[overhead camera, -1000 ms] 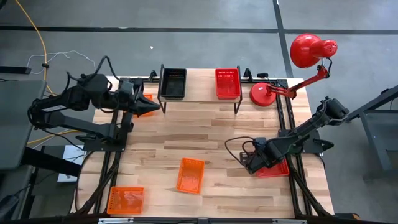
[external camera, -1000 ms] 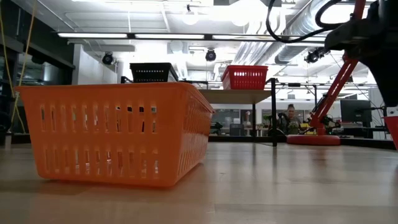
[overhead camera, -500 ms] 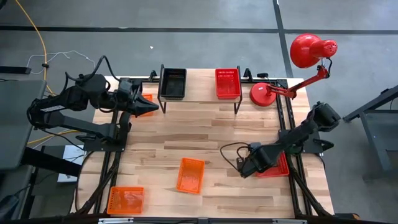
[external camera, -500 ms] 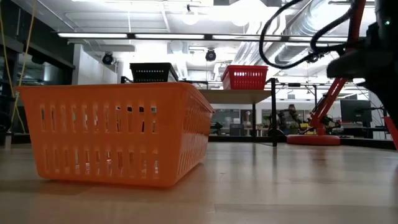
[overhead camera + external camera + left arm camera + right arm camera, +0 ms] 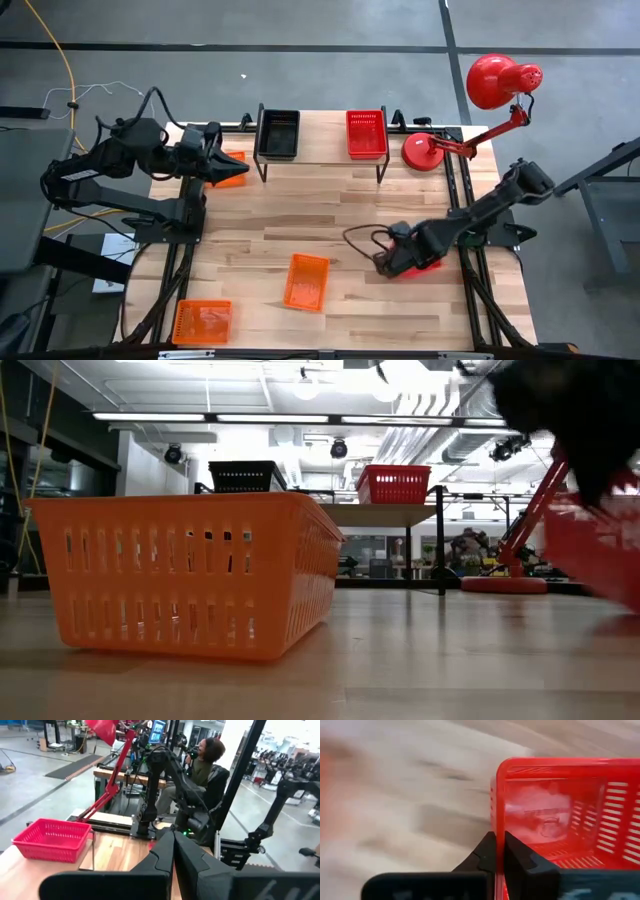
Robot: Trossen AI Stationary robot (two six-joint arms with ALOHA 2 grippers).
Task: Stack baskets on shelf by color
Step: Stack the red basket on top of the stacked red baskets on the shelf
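gripping red basket rim, right end effector low, outstretched.

Our left arm reaches in from nine o'clock, bent at the elbow, its forearm stretched level toward three o'clock along the far side of the surface. Our left claw sits there with its fingers pressed together. Our right arm comes in from three o'clock, slanting down toward eight o'clock, wrist low over the surface. Our right claw points almost straight down, its two fingers pinched onto a thin red basket wall.
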